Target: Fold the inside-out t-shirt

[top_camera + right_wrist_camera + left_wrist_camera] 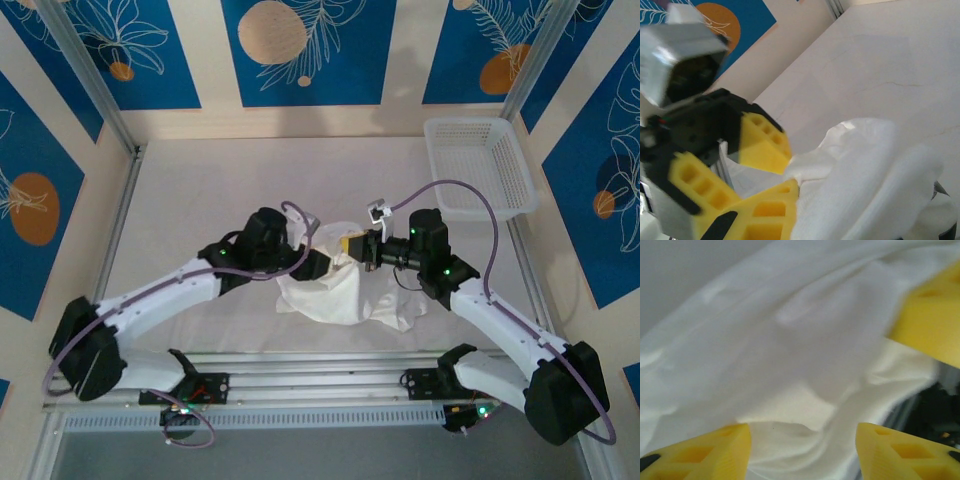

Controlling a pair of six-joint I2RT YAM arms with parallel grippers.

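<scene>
**A:** Which step is it, in your opinion?

**B:** An early one, I think. The t-shirt is not yet spread. It lies as a crumpled heap in the middle of the worktop, between the two arms and well apart from the basket in the far right corner. I can recognise no fold in it.

**A:** And the grippers?

**B:** The right gripper is clenched on a pinch of the cloth and holds that part raised above the heap. The left gripper is released — its yellow fingers stand apart, with cloth lying across the gap but nothing squeezed.

**A:** So what does the next move ask for?

**B:** I judge that the left gripper must find its own hold, best on an edge or hem just beside the pinch of the right one, and close there. Then the two can draw apart and open the shirt flat. The risk is to catch two layers together.

**A:** How does the shirt look?

**B:** Plain white, soft, full of wrinkles and deep creases. Collar, sleeves and tag I cannot tell apart in this heap — nor which side is outward.
</scene>
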